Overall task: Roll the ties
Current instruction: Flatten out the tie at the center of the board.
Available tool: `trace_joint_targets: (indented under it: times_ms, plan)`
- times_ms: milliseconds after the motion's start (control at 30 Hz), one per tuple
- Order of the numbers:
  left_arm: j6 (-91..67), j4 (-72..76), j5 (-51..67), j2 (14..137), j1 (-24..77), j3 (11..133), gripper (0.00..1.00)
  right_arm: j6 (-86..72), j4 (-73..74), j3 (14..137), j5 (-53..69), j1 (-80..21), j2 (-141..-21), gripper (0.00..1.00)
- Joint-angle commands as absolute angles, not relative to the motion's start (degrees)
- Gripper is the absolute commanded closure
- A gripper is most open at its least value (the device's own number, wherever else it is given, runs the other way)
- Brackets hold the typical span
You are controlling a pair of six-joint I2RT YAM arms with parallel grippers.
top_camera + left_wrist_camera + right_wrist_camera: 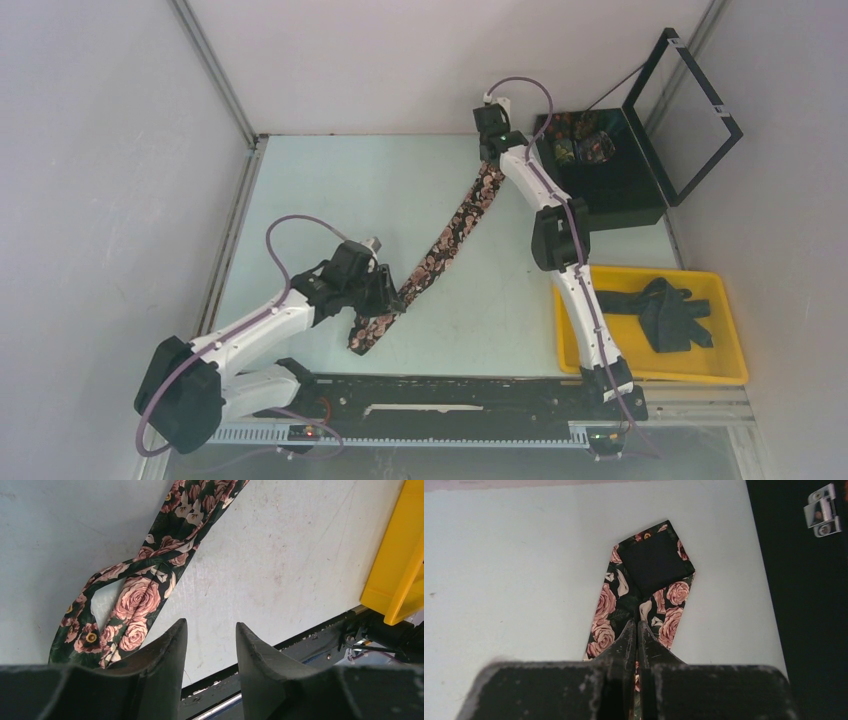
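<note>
- Necktie [440, 250] of black fabric printed with pink roses lies stretched in a long diagonal across the pale table top [330, 200], from the far right down to the near middle.
- Its wide pointed end [655, 562] lies flat at the far end, underside up, so the plain black lining shows inside a rose-printed border.
- Its near end [135, 600] is twisted and doubled over itself, leaving a small loop with bare table showing through.
- The right gripper [638, 627] sits on the wide end, a little back from the point, with its fingers pressed tight together. A sliver of the print shows in the slit between them, but I cannot tell whether any cloth is pinched.
- The left gripper [211, 625] hangs low just beside the twisted near end. Its fingers stand apart with only bare table between them, and the cloth runs along the outside of one finger [167, 650].
- A black rectangular box [620, 190] stands at the far right corner of the table, just beside the right gripper, with a metal latch [822, 510] on it and its framed lid [703, 82] swung up and open.
- Patterned fabric bundles [580, 140] lie inside the box.
- A yellow plastic tray [735, 330] sits at the near right, well apart from the necktie, holding a loose heap of dark plain ties [665, 315].
</note>
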State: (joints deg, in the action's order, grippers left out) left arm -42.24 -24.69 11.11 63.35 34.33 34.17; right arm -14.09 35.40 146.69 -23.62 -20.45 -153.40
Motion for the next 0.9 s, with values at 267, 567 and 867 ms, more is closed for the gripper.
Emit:
trace_joint_targets:
  times_ms: [267,567,867]
  plan:
    - [-45.1,-30.3,10.4,53.8,34.2,34.1,0.53,-13.6,31.4,147.7,-28.1,-19.3,-152.5,1.00]
    - [-49.1,-35.0,7.5,44.9,34.2,31.6,0.49,-14.8,28.2,146.2,-20.4,-18.9,-150.3,0.36]
    - [-59.7,-44.7,0.3,34.6,34.3,26.9,0.44,-13.7,28.3,133.8,-20.7,-23.1,-133.7,0.25]
